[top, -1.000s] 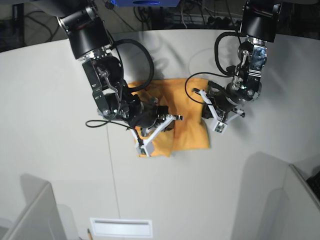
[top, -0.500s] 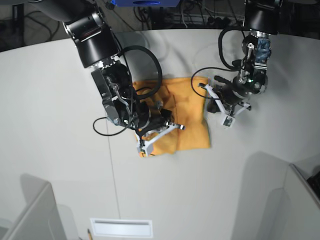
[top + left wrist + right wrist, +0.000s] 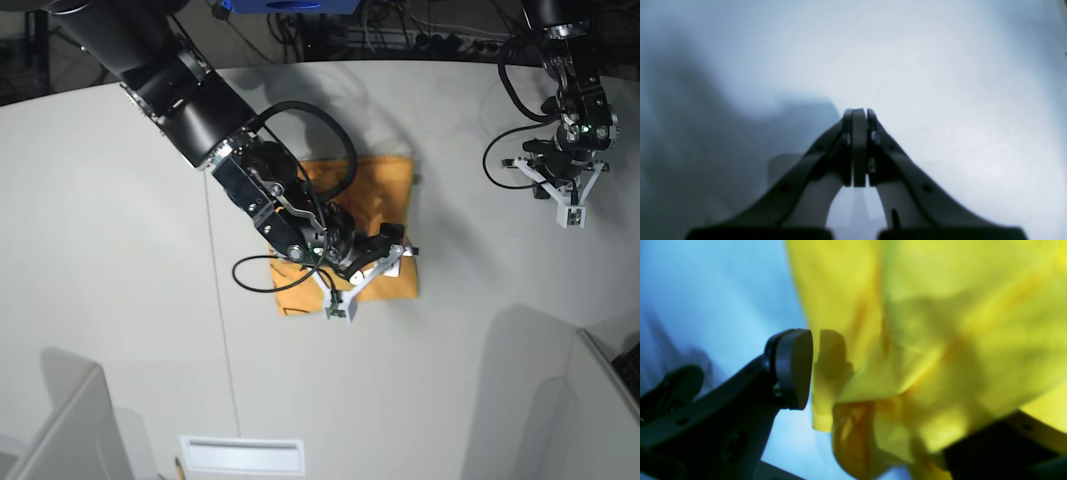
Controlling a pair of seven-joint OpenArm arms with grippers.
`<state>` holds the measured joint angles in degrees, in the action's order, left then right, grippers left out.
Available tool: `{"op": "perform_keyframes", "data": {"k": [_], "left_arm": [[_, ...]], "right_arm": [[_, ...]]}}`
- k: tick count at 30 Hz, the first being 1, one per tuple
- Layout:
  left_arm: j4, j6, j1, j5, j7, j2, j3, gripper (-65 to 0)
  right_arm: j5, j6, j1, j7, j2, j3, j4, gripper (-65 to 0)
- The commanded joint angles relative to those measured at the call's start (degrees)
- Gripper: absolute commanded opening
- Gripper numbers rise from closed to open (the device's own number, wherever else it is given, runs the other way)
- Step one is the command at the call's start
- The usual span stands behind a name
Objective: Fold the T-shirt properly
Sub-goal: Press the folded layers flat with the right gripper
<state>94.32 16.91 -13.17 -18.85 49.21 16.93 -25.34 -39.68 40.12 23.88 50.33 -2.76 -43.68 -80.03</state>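
The T-shirt (image 3: 380, 185) lies folded into a small orange block on the pale table (image 3: 120, 250). My right gripper (image 3: 368, 283) hangs low over its front right corner. In the right wrist view the T-shirt (image 3: 940, 323) looks yellow and bunches between the wide-apart jaws of the right gripper (image 3: 883, 400). One dark pad (image 3: 793, 368) stands just clear of the cloth's edge, and cloth drapes over the other finger. My left gripper (image 3: 573, 213) is off the shirt, far to the right over bare table. The left wrist view shows the left gripper (image 3: 859, 115) shut on nothing.
Grey partition panels rise at the front left (image 3: 60, 430) and front right (image 3: 590, 400). A white slotted plate (image 3: 242, 455) sits at the table's front edge. Cables (image 3: 400, 40) run behind the curved back edge.
My right arm shifted a little to the right over the shirt and its jaws opened. My left arm pulled away from the shirt's right edge toward the far right, still shut.
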Motion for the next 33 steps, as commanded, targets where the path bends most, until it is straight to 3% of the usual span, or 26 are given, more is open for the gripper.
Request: {"op": "perform_keyframes", "data": {"k": [1, 7, 17, 21, 22, 24, 26, 28, 31, 33], "left_arm": [[0.84, 0.28, 0.47, -0.09, -0.64, 0.7, -0.63, -65.0], [1.63, 0.28, -1.29, -0.62, -0.64, 0.61, -0.63, -65.0], [1.02, 0.28, -0.85, -0.18, -0.82, 0.61, -0.72, -65.0], [1.1, 0.28, -1.29, -0.71, -0.82, 0.52, -5.47, -65.0], [1.1, 0.37, -1.29, -0.71, -0.82, 0.43, -7.32, -65.0], [0.93, 1.34, -1.38, -0.71, -0.82, 0.43, -10.39, -65.0], [0.93, 5.47, -1.29, -0.71, -0.73, 0.52, -13.29, -65.0], [1.02, 8.98, -1.12, -0.71, -0.64, 0.52, -15.23, -65.0], [1.28, 11.01, -1.38, -0.71, -0.55, 0.43, -15.84, -65.0], [0.75, 11.01, -1.38, -0.71, -0.55, 0.35, -16.11, -65.0]], "right_arm": [[-0.01, -0.12, 2.28, -0.17, -2.03, -0.93, -0.63, -26.7], [-0.19, -0.12, 5.62, -0.79, -5.72, -8.93, 6.23, -26.7], [-0.63, -0.34, 7.55, -8.35, -5.81, -17.73, 5.0, -26.7], [-0.63, -12.47, 6.14, -14.24, -5.72, -18.96, 2.89, -26.7], [-0.63, -14.14, 6.14, -14.85, -5.72, -19.04, 2.45, -26.7], [-0.63, -14.49, 6.23, -14.85, -5.63, -18.78, 1.04, -26.7], [-0.27, -14.49, 6.41, -14.77, -4.93, -18.69, -1.95, -26.7], [-0.27, -14.49, 6.32, -14.77, -2.11, -17.29, -6.17, -26.9], [-0.19, -14.32, 5.09, -14.68, 1.93, -13.59, -11.62, -27.0], [-0.19, -12.21, 3.77, -14.68, 3.51, -9.9, -11.88, -30.3]]}}
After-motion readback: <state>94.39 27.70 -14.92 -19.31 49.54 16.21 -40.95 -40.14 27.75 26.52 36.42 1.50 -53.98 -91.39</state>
